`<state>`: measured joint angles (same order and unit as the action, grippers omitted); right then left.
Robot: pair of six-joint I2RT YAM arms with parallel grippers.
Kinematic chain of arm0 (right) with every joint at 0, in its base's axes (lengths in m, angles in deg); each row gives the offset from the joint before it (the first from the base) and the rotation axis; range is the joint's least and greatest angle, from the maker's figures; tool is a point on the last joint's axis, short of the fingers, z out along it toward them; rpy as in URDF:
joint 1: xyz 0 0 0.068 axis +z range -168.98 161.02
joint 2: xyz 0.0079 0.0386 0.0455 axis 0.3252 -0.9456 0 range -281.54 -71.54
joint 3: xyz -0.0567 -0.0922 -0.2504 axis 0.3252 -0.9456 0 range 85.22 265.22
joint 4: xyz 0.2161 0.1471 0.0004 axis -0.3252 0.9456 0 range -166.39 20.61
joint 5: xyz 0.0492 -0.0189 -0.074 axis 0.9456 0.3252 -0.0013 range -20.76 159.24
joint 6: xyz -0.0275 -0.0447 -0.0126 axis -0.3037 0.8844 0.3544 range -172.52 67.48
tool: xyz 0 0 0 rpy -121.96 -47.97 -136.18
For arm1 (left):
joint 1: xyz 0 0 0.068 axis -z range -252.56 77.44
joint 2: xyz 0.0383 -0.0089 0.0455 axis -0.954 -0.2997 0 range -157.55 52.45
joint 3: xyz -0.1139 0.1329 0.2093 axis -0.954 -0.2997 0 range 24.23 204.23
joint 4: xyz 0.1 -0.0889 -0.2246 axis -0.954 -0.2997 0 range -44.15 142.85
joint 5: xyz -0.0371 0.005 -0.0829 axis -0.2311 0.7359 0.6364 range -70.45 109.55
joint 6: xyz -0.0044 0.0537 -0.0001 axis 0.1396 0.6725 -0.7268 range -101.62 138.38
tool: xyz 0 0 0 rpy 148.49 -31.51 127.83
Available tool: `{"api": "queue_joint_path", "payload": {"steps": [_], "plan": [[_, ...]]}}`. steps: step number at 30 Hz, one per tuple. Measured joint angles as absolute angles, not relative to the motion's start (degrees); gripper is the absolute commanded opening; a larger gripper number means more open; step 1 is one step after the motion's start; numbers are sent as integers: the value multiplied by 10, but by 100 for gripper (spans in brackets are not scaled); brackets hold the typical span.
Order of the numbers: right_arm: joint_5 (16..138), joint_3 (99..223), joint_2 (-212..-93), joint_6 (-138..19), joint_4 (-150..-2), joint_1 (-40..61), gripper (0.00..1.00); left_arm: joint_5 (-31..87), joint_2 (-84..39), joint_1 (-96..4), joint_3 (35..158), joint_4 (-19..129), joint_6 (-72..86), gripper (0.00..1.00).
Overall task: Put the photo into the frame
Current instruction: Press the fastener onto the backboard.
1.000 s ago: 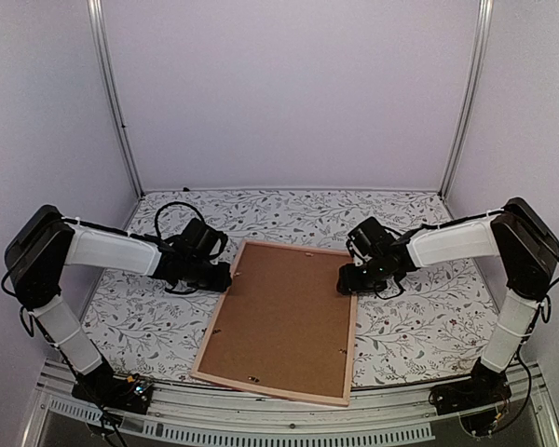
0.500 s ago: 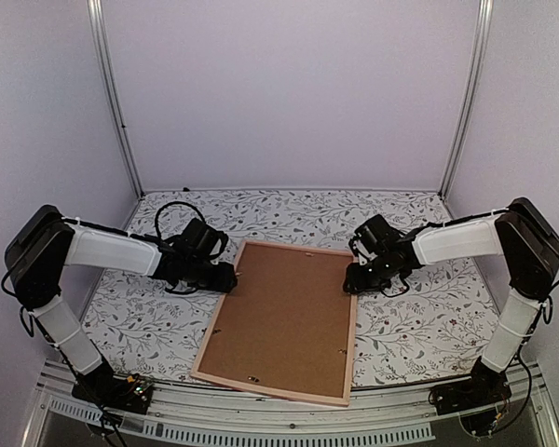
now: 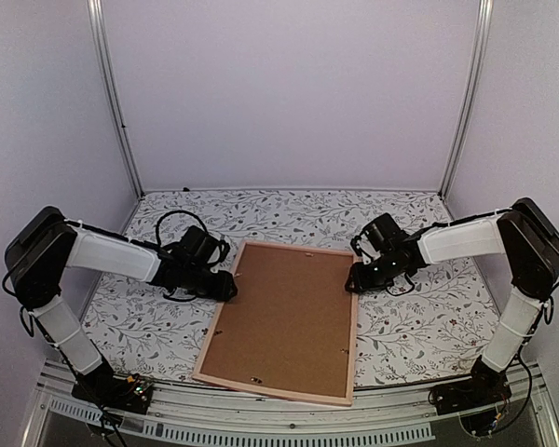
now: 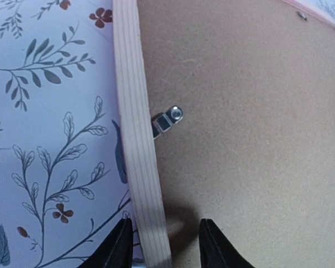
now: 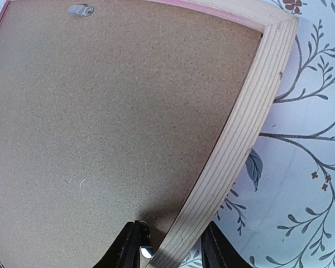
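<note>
The frame [image 3: 270, 391] lies face down in the middle of the table [image 3: 419, 326], with its near rail almost at the table's near edge. A brown board [image 3: 284, 317] fills its opening. The photo is not in sight in any view, and I cannot tell whether it already lies under that board.

The left gripper [image 3: 225, 287] stands astride the frame's left rail with its fingers [image 4: 120, 245] apart, and a gap shows on the inner side, so it is not clamped. The right gripper [image 3: 354, 277] straddles the right rail near the far right corner. There the wood fills the space between its fingers [image 5: 131, 245], so it looks clamped on the rail.

Judging from this, the step in hand is taking hold of the frame by both side rails. The next move calls for an even pinch on each side, so the frame turns straight while it stays flat on the table.

The rails are pale wood with fine straight grain and a pink inner lip. The board is matte and fibrous, like cork. Small metal clips [image 4: 167, 120] sit at its edge. The tablecloth is pale and printed with leafy sprigs.
</note>
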<state>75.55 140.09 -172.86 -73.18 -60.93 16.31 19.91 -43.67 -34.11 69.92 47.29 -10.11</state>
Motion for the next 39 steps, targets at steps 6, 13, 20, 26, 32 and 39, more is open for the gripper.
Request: {"api": "queue_joint_path", "payload": {"steps": [6,13,20,26,32,39], "plan": [[790,1400,-1729,-700,-611,137,38,226,-435,-340,675,504,-107,30],[817,1444,-1762,-657,-586,112,52,229,-408,-309,640,526,-126,24],[816,1475,-1783,-628,-573,105,58,204,-389,-268,626,516,-158,27],[813,1464,-1774,-622,-573,102,62,179,-386,-261,631,495,-153,38],[816,1428,-1739,-624,-563,94,64,162,-386,-260,637,480,-146,45],[818,1403,-1719,-631,-562,92,59,150,-386,-260,643,470,-144,46]]}}
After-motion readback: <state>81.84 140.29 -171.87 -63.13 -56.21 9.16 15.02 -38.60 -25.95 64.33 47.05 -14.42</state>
